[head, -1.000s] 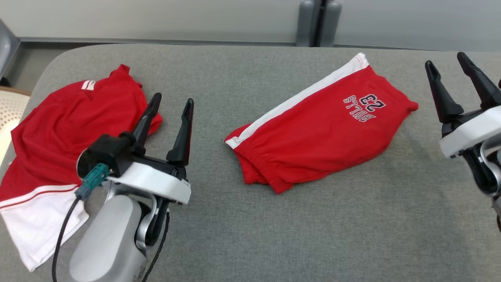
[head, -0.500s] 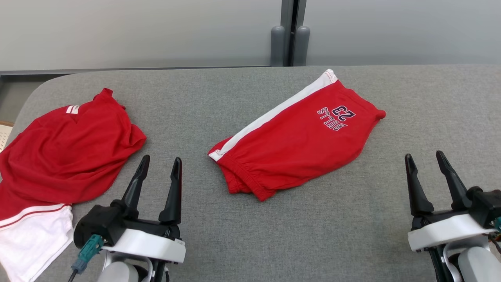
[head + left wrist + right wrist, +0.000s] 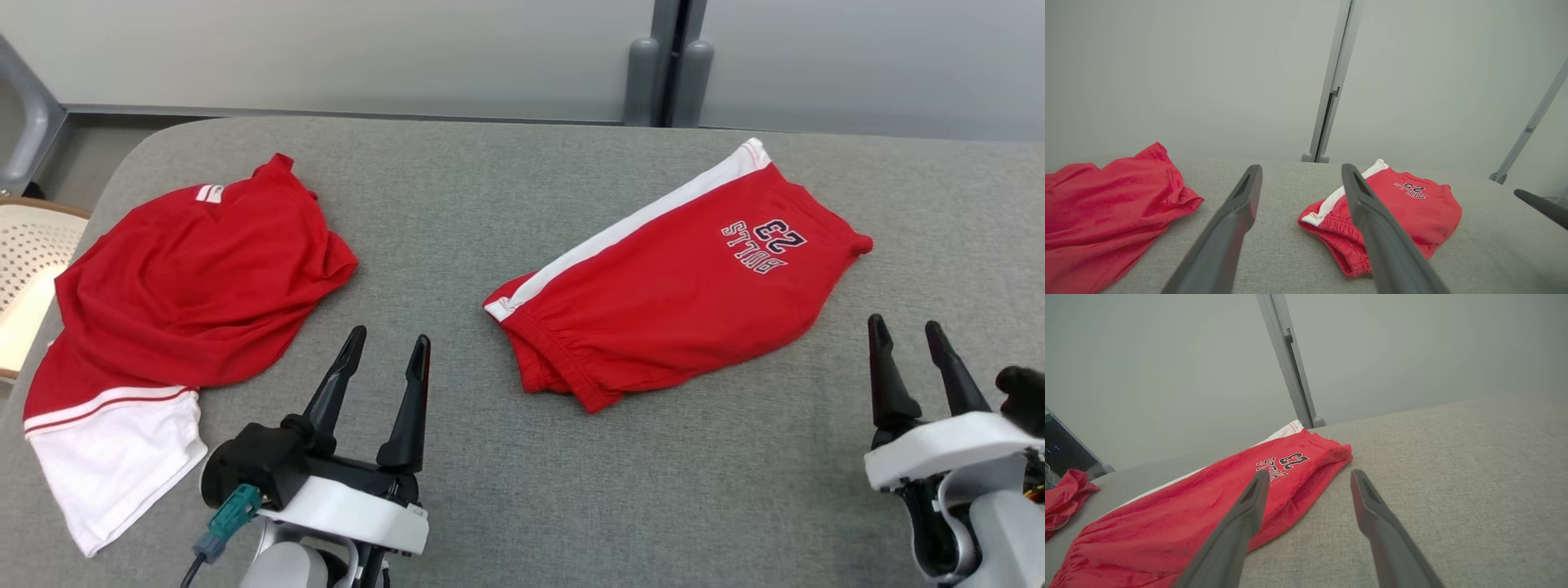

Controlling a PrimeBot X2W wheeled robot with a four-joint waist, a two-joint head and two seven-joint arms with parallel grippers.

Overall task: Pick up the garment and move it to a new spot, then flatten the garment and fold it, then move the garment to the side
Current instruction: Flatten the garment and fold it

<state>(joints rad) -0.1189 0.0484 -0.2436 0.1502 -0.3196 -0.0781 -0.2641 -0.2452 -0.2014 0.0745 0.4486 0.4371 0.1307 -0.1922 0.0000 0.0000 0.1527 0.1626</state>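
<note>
The left gripper (image 3: 390, 336) and right gripper (image 3: 904, 322) hover at the near side of a grey cloth-covered table (image 3: 490, 180), fingers spread wide and holding nothing. Between them, farther back, lie the folded red Bulls shorts (image 3: 678, 278); a rumpled red-and-white jersey (image 3: 188, 286) lies at far left.

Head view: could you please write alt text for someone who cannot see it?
Folded red shorts with a white side stripe lie mid-right on a grey table; a crumpled red-and-white shirt lies left. Both arms' jaws stand open and empty at the bottom.
</note>
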